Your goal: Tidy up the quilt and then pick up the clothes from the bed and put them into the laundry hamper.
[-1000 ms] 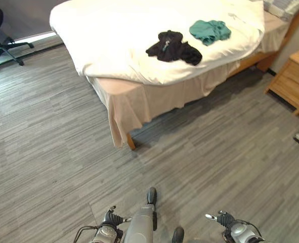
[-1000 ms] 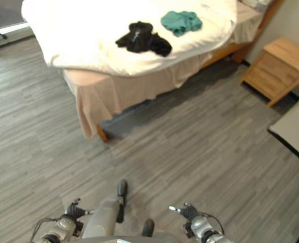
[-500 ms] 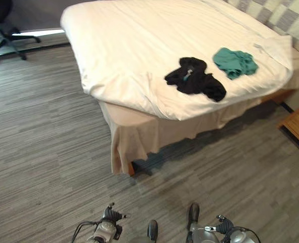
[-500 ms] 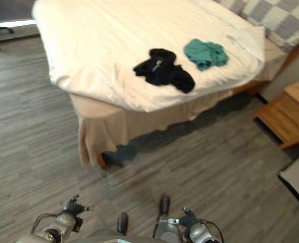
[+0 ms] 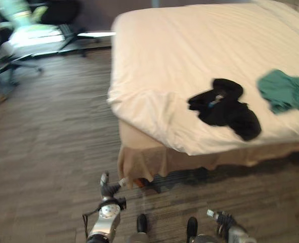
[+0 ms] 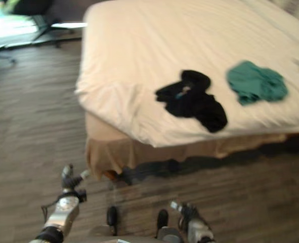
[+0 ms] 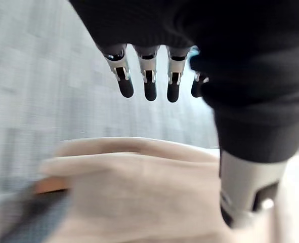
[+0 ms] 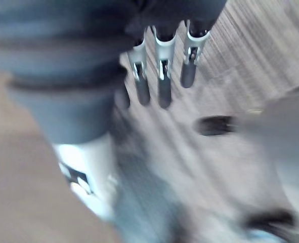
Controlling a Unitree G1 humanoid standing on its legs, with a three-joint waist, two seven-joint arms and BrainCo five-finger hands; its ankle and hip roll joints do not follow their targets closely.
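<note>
A cream quilt [image 5: 189, 61] covers the bed, its edge rumpled near the front corner. A black garment [image 5: 225, 106] lies crumpled on it close to the front edge. To its right lies a teal garment [image 5: 286, 91], apart from the black one. My left hand [image 5: 108, 188] is low over the floor just short of the bed's front corner, and its straight fingers [image 7: 146, 83] hold nothing. My right hand [image 5: 221, 218] hangs over the floor further right, fingers [image 8: 162, 76] straight and empty.
A beige bed skirt [image 5: 139, 162] hangs to the floor at the corner, with a wooden bed leg [image 5: 139, 181] under it. An office chair [image 5: 68, 30] stands at the back left. Grey plank floor [image 5: 48, 147] stretches to the left of the bed.
The whole picture has shifted: the bed is now closer and further right, and the nightstand has left the view. My left hand has risen forward toward the bed corner.
</note>
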